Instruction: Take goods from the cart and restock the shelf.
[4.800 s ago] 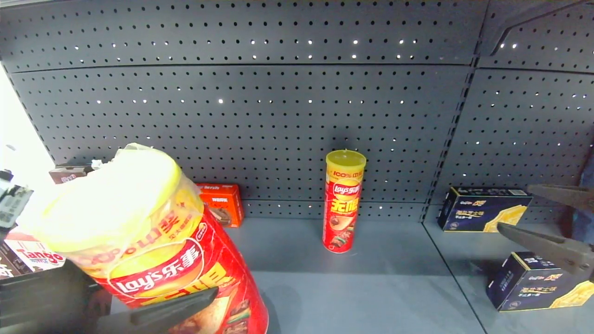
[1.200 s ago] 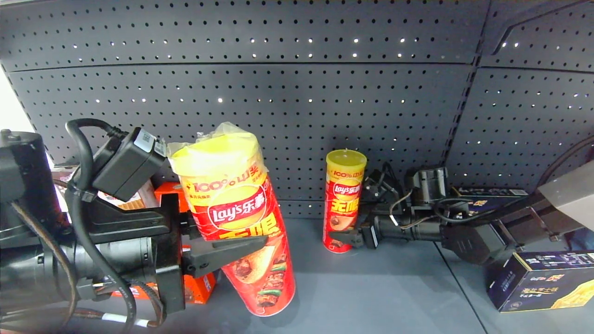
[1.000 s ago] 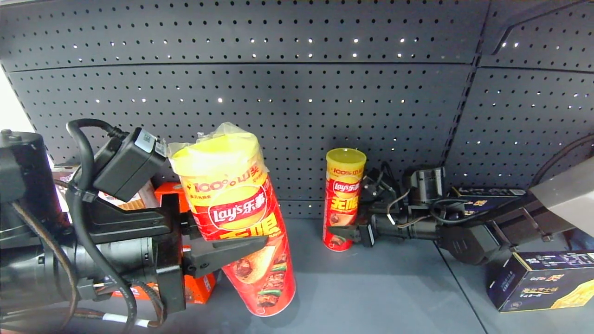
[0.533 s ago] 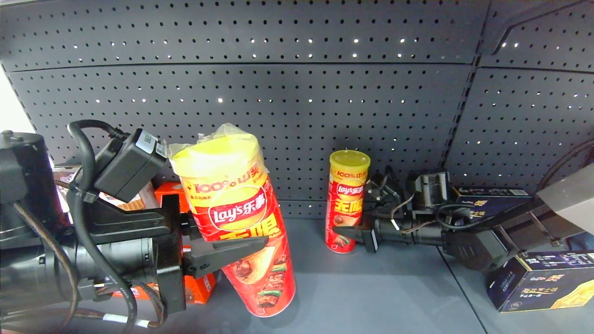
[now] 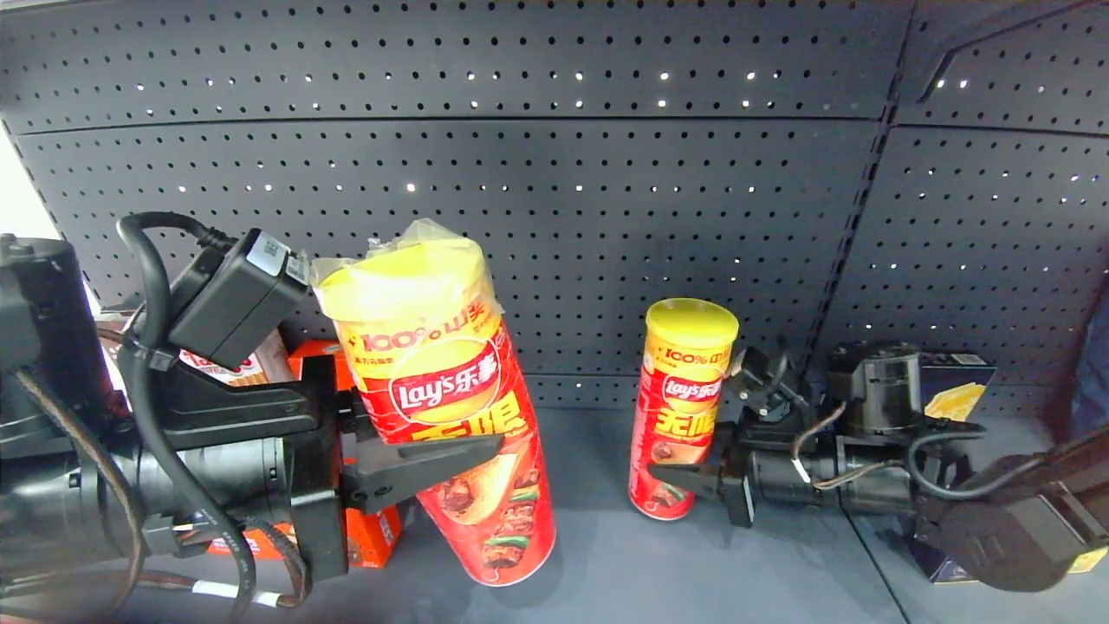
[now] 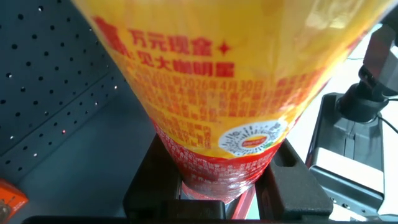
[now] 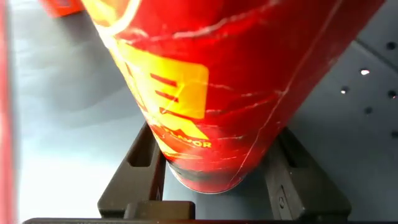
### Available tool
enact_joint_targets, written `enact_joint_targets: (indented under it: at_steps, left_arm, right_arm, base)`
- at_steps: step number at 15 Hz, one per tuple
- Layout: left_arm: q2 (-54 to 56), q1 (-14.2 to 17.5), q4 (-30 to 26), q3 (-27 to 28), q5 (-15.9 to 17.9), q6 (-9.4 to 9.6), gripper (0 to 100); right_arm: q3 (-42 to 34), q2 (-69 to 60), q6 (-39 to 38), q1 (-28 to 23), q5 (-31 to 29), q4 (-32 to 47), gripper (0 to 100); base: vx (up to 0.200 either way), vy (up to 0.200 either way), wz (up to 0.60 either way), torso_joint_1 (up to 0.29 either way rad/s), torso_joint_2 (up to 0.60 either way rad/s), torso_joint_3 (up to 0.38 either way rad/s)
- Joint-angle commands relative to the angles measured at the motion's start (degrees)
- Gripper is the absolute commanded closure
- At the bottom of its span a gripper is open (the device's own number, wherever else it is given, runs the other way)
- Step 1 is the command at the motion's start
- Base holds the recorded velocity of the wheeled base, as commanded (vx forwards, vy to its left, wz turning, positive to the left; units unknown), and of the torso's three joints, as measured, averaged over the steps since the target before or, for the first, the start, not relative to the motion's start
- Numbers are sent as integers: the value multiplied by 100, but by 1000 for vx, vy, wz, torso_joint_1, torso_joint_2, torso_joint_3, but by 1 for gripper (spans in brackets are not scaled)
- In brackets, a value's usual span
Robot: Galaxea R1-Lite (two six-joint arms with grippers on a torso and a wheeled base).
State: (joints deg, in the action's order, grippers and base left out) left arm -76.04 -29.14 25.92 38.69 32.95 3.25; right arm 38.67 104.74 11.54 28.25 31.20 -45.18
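Two chip cans are at the shelf [image 5: 693, 572], one in each gripper, and by my reading you are taking away the right one, which already stood there, and neither can is let go yet.

The left gripper [image 5: 424, 451] is clamped on the lower half of the tilted can [image 5: 442, 390]. Its lid leans to the left and its base is down at the shelf floor; whether it bears weight there, you cannot tell. The left wrist view has that can [image 6: 211, 124] seated between both jaws.

The right gripper [image 5: 693, 472] grips the farther can [image 5: 684, 407] low on its body, near the base, and the can leans slightly. Its base is at the shelf floor, a little out from the pegboard.

What is left: draw the right can out off the shelf, and set the left can upright there. An orange box [image 5: 329, 355] sits just behind the left gripper, and a dark blue box [image 5: 949, 399] lies behind the right arm. How many goods remain to fetch, you cannot judge from here.
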Motion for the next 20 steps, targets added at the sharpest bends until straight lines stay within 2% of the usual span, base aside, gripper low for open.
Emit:
enact_joint_targets:
  at_steps: [1,6,20]
  left_arm:
    - [-7,4,1,42,1,0,100]
    - [-271,-13,27,103,1,0,100]
    - [-552,-101,36,253,-8,8,100]
  right_arm:
    - [-553,-859,-135,296,-8,-79,100]
    - [-1309,-1738,-319,779,-52,-70,100]
    - [-1573,-1219,-311,770,-61,-228,100]
  base:
    - [0,0,0,0,0,0]
    - [0,0,0,0,0,0]
    - [0,0,0,0,0,0]
